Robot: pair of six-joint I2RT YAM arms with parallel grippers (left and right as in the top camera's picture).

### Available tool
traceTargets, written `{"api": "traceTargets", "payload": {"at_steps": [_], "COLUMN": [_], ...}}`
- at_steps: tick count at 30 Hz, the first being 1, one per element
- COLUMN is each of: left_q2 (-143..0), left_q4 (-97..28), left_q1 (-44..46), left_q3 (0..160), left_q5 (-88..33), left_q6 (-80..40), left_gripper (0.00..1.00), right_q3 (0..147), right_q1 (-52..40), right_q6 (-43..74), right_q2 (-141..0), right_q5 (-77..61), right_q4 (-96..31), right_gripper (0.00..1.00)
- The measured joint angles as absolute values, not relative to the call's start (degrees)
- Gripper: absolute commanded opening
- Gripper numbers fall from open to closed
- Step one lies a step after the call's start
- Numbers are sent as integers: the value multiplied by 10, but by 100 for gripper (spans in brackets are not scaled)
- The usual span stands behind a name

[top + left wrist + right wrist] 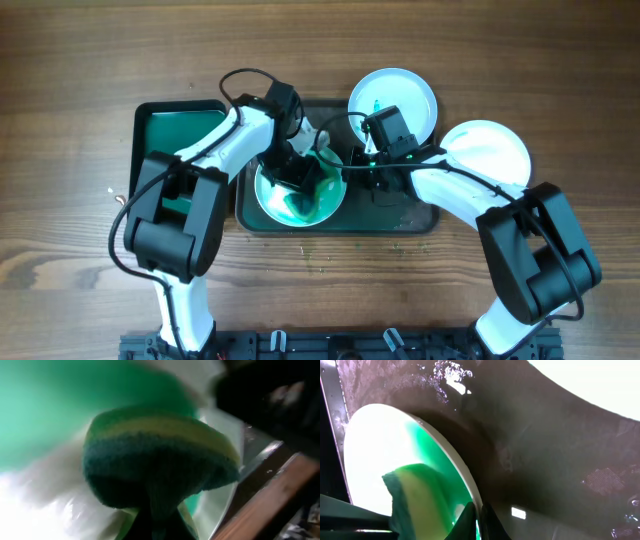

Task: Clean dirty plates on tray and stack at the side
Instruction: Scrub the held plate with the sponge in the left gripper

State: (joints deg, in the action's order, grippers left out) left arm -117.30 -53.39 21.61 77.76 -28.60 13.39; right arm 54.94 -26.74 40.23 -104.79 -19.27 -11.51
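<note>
A white plate smeared teal-green [300, 205] lies on the dark tray [415, 220]. My left gripper [297, 175] is shut on a green and yellow sponge [160, 455] and presses it on that plate. My right gripper [352, 172] is shut on the plate's right rim [470, 495], with the sponge [415, 495] beyond. A second plate [393, 100] with small green marks lies at the tray's back right corner. A third, clean plate [487, 152] lies on the table to the right.
A narrow green tray [170, 130] lies left of the dark tray. Small crumbs dot the wooden table [320, 262] in front of the tray. The dark tray's floor [555, 460] is wet.
</note>
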Motion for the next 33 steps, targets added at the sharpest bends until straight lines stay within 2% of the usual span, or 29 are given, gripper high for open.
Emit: {"api": "traceTargets", "payload": {"at_steps": [6, 10, 14, 16, 20, 22, 33], "left_q2": [-1175, -1175, -1175, -1175, -1175, -1175, -1175], "left_q4": [-445, -371, -358, -369, -431, -468, -515], "left_q1": [221, 221, 222, 224, 224, 224, 212], "left_q3": [773, 772, 784, 804, 840, 852, 858], "left_q5": [-327, -295, -182, -90, 92, 123, -16], "left_q6": [125, 68, -18, -58, -134, -161, -206], "left_gripper": [4, 4, 4, 4, 4, 4, 4], "right_q3": [549, 549, 550, 550, 549, 550, 549], "right_q1": [-267, -267, -267, -267, -267, -268, -269], "right_q6": [403, 403, 403, 403, 403, 403, 402], "right_q2": [-1048, -1048, -1048, -1048, -1048, -1048, -1063], "right_q5": [-193, -187, -186, -186, -186, -186, -191], "right_q4": [-115, -117, -116, -115, -115, -115, -97], "right_gripper": [4, 4, 4, 4, 4, 4, 6]}}
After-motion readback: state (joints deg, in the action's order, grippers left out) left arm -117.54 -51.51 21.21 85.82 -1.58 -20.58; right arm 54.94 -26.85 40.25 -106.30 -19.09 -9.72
